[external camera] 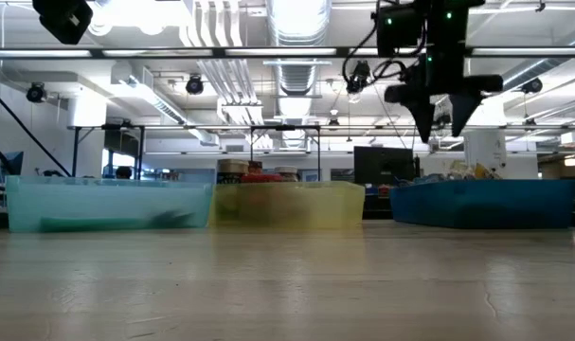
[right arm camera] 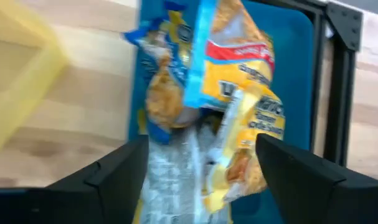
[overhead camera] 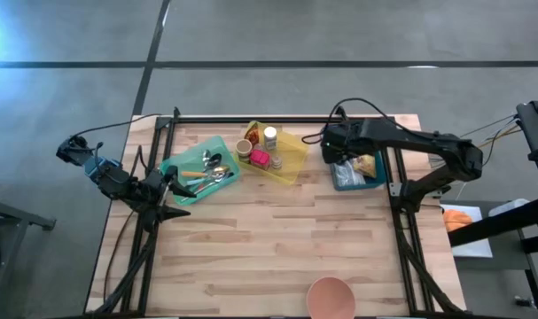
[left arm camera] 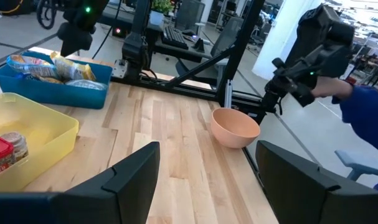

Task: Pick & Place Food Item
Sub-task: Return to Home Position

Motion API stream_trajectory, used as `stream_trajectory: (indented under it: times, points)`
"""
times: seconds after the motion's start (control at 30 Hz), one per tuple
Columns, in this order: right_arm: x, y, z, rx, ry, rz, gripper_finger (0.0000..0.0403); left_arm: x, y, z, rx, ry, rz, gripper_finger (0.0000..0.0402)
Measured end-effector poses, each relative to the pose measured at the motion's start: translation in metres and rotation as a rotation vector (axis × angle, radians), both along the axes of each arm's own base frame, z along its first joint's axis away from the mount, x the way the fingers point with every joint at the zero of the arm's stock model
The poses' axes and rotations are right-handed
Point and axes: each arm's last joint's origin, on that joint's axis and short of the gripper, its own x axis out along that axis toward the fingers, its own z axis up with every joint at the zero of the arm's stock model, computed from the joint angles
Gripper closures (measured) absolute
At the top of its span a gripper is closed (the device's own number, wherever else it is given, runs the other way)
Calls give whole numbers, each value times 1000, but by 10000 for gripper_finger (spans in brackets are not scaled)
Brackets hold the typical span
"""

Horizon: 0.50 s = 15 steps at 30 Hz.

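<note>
Several snack packets [right arm camera: 232,74] in yellow, blue and clear wrappers lie piled in the blue tray [external camera: 486,204] at the table's far right. My right gripper [external camera: 443,128] hangs open above that tray, fingers pointing down, close to the packets and with nothing between the fingers. In the right wrist view the packets lie below the gap of my right gripper [right arm camera: 201,174]. My left gripper [overhead camera: 175,182] waits open at the table's left, beside the teal tray [overhead camera: 202,170], and holds nothing.
A yellow tray [overhead camera: 273,152] with jars stands at the far middle, and the teal tray holds cutlery. A pink bowl [overhead camera: 331,297] sits at the near edge. Bare wood lies between the trays and the bowl. A person's blue sleeve [left arm camera: 363,112] shows beyond the table.
</note>
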Motion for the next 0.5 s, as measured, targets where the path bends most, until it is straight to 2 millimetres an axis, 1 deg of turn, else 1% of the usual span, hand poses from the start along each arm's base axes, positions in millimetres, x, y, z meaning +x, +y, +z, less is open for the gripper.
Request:
stream_trajectory:
  times: [0.07, 0.13, 0.27, 0.4, 0.43, 0.5]
  points:
    - [4, 5, 7, -7, -20, 27, 131, 0, 0, 0, 0, 0, 0, 132]
    - [8, 10, 13, -14, -35, 69, 168, 0, 0, 0, 0, 0, 0, 132]
    - [15, 25, 23, -23, -54, 163, 262, 0, 0, 0, 0, 0, 0, 132]
    - [21, 44, 31, -30, -69, 279, 360, 0, 0, 0, 0, 0, 0, 132]
    - [21, 50, 33, -36, -73, 309, 377, 0, 0, 0, 0, 0, 0, 132]
    - [22, 63, 37, -72, -80, 361, 384, 0, 0, 0, 0, 0, 0, 132]
